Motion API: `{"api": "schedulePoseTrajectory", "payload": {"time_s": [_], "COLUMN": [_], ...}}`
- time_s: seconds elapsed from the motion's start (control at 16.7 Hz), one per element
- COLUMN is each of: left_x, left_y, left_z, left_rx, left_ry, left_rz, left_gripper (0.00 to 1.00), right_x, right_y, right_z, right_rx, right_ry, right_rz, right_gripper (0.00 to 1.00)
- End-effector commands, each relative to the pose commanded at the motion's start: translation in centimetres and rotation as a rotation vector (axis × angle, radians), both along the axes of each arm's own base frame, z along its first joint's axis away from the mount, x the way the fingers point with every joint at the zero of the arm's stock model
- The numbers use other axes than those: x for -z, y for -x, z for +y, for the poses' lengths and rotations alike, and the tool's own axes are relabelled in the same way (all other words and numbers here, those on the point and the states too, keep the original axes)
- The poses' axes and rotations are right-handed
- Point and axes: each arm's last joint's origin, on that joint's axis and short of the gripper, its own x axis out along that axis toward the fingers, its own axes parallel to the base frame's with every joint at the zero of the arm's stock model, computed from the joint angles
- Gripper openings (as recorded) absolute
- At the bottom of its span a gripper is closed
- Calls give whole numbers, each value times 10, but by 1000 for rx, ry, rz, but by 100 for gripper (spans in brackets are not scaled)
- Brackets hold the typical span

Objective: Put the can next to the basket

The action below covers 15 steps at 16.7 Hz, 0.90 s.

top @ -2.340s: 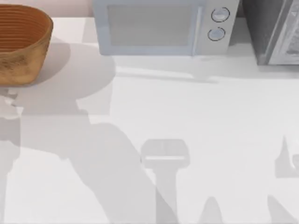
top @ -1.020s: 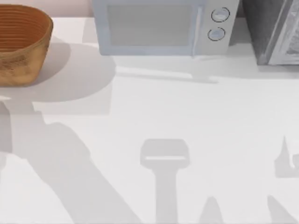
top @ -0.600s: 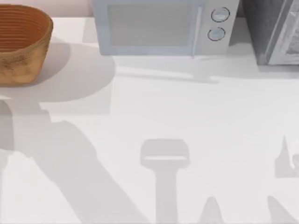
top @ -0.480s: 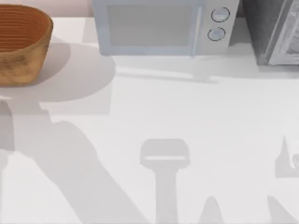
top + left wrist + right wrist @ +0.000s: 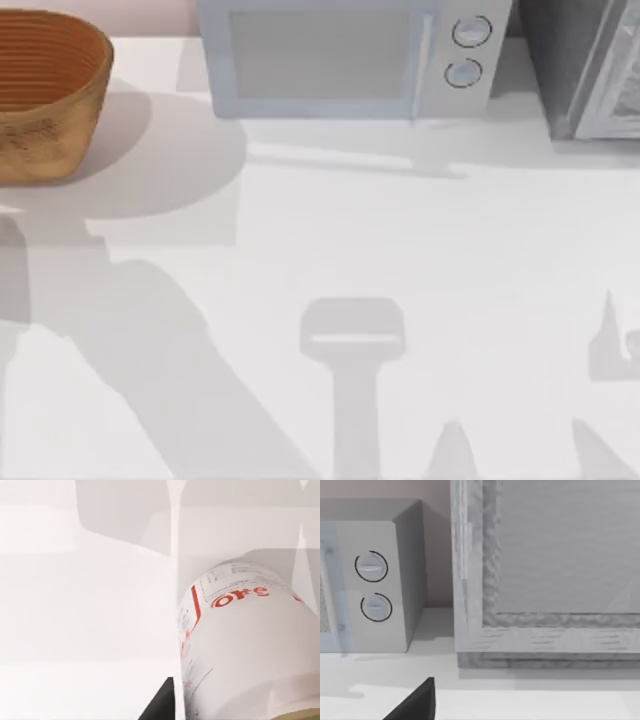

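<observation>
Looking down from the top view, I see the basket point(image 5: 45, 95) at the table's point(image 5: 420, 260) far left, a microwave point(image 5: 345, 58) along the back edge, and a grey box point(image 5: 585, 65) at the far right. Left wrist view: the can point(image 5: 245, 645), white with red lettering, sits very close to the camera above the table; one dark fingertip point(image 5: 159, 705) edges in just beside it, and I cannot tell the grip. Right wrist view: microwave dials and grey box ahead, one dark fingertip point(image 5: 415, 704) low; spread cannot be told.

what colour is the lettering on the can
Red lettering and red lines on a white body, clearest in the left wrist view on the can.
</observation>
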Motion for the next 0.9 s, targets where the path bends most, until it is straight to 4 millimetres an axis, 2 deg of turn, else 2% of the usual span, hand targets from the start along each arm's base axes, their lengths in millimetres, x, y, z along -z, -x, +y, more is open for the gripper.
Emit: {"api": "schedulePoseTrajectory", "payload": {"time_s": [0.12, 0.18, 0.6, 0.9], "left_x": [0, 0, 0, -15], "left_y": [0, 0, 0, 2], "left_z": [0, 0, 0, 3], "left_rx": [0, 0, 0, 0], "left_ry": [0, 0, 0, -2], "left_rz": [0, 0, 0, 6], "left_gripper": [98, 100, 100, 100], "right_x": [0, 0, 0, 0], "right_y": [0, 0, 0, 0], "right_z": [0, 0, 0, 0], "right_rx": [0, 0, 0, 0], "right_ry": [0, 0, 0, 0], "right_rz": [0, 0, 0, 0], "right_gripper": [100, 100, 100, 100]}}
